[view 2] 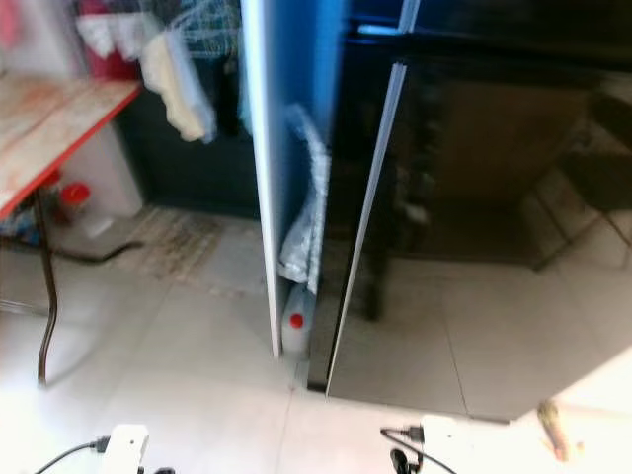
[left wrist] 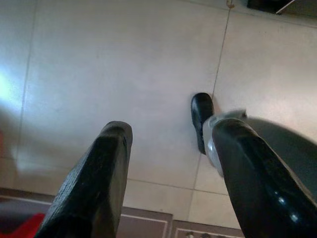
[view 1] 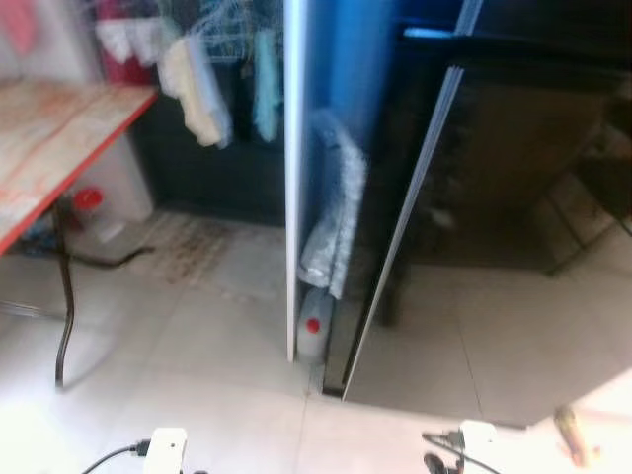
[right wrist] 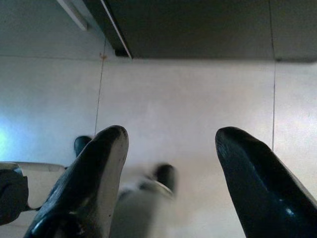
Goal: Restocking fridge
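The fridge (view 1: 513,197) at the right is glossy black with a pale silver edge strip, and it mirrors the pale tiles. Beside it a white panel (view 1: 292,178) stands before a bright blue wall (view 1: 341,69). A crumpled silvery-clear plastic bag (view 1: 334,217) hangs over a translucent bottle (view 1: 312,332) with a red cap. The floor (view 1: 197,365) is off-white tile with thin grey joints. At the far left the desk (view 1: 49,128) is pale mottled wood with a red-orange edge and black legs. The left gripper (left wrist: 168,183) and right gripper (right wrist: 168,183) are shiny black.
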### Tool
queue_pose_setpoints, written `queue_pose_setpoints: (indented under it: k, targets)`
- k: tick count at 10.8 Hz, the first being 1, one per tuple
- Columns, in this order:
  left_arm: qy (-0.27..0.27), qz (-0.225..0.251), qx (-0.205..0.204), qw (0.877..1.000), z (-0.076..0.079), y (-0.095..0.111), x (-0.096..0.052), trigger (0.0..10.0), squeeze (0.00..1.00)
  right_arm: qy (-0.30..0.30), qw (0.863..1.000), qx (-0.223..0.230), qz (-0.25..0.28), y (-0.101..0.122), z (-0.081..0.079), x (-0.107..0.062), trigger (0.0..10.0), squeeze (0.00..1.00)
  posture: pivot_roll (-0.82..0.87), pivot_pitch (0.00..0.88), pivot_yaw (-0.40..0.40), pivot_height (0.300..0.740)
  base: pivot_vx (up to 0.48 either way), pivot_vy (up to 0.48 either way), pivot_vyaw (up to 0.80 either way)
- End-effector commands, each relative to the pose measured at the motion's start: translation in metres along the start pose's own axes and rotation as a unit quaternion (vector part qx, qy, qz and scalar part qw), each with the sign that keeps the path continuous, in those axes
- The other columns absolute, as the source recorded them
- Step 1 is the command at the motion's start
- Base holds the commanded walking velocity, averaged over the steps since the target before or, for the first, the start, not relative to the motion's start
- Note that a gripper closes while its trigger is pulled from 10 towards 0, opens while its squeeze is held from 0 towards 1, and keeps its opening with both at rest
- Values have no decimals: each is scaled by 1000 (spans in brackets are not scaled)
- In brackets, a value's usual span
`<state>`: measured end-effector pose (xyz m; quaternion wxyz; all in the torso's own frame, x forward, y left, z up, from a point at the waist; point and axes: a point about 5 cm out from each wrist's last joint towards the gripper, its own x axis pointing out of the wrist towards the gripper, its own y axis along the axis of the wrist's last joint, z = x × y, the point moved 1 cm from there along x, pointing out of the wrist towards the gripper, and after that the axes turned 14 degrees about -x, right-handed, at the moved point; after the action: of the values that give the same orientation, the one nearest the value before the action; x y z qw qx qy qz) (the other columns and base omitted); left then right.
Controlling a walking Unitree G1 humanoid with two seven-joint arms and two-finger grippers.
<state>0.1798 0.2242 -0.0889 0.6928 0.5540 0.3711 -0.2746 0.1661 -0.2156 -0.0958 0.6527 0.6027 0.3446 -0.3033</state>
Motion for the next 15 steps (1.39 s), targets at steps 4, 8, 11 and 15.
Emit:
queue_pose_setpoints:
  k: [4, 8, 11, 15]
  targets:
    - [1, -12, -7, 1000, 0, -7, -1, 10000, 0, -7, 1000, 8, -5, -5, 4, -2, 10000, 0, 34, 55, -26, 740, 0, 339, 0]
    - [2, -12, -6, 1000, 0, -7, -1, 10000, 0, -6, 1000, 6, -4, -5, 3, -2, 10000, 0, 35, 53, -26, 740, 0, 336, 0]
    - [0, -11, 6, 1000, 0, -6, -1, 10000, 0, -6, 1000, -9, 0, -4, 4, -2, 10000, 0, 31, 43, -25, 740, 0, 104, 0]
    - [-2, -11, 10, 1000, 0, -7, -1, 10000, 0, -3, 1000, -12, -1, -4, 3, -2, 10000, 0, 32, 37, -24, 740, 0, 0, 717]
